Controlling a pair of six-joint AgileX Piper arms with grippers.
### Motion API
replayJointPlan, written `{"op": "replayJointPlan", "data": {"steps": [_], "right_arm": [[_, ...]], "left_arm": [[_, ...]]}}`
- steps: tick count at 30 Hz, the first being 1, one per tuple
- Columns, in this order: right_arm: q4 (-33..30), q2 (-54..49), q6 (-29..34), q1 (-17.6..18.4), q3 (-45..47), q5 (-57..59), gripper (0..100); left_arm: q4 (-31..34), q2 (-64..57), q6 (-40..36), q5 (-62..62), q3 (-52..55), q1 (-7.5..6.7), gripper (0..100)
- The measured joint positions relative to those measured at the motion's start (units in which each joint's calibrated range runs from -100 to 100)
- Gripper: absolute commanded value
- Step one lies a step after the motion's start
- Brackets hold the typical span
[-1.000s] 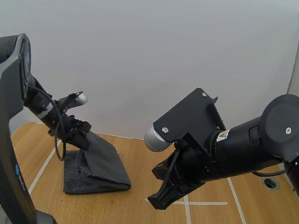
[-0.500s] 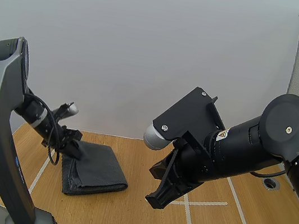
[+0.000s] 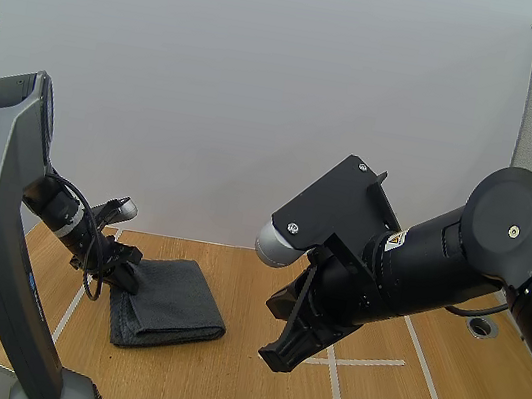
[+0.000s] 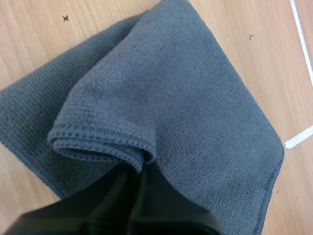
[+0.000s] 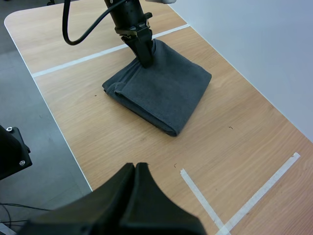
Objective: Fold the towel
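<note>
The dark grey microfibre towel (image 3: 168, 304) lies folded into a thick pad on the wooden table (image 3: 217, 379), just beside the long white tape line (image 3: 78, 299), with 1 corner reaching nearly to that line. It looks light, soft and limp, so I judge it will sag and slide off its own layers the moment it is lifted by 1 point; the napped cloth should grip well between ribbed fingers and nothing about it is fragile. The best hold seems to be a hemmed corner or the stitched edge, taking all layers together, and the corner nearest the tape line is where the left gripper (image 3: 123, 273) has it: its fingers are drawn close together, pinching the bunched hem where 2 or 3 edges curl over each other. The right gripper (image 5: 135, 169) hangs well apart from the tape line, on the far side of the towel from it, fingers pressed together into 1 dark wedge with nothing between them. From the left wrist the fingertips disappear under the curled fold, so how much cloth they hold is hard to make out. I cannot count the layers underneath, nor tell whether the lower corners line up, and the side of the pad away from the tape line is a plain rounded fold.
</note>
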Motion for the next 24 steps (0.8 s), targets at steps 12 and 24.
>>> {"op": "replayJointPlan", "data": {"steps": [12, 24], "right_arm": [[0.0, 0.0, 0.0, 0.0, 0.0, 0.0, 0], [4.3, 15.5, -3.8, 0.0, 0.0, 0.0, 0]], "left_arm": [[-1.8, -3.6, 0.6, 6.6, -0.3, 0.0, 100], [0.3, -20.2, 0.6, 6.9, -0.9, 0.0, 100]]}}
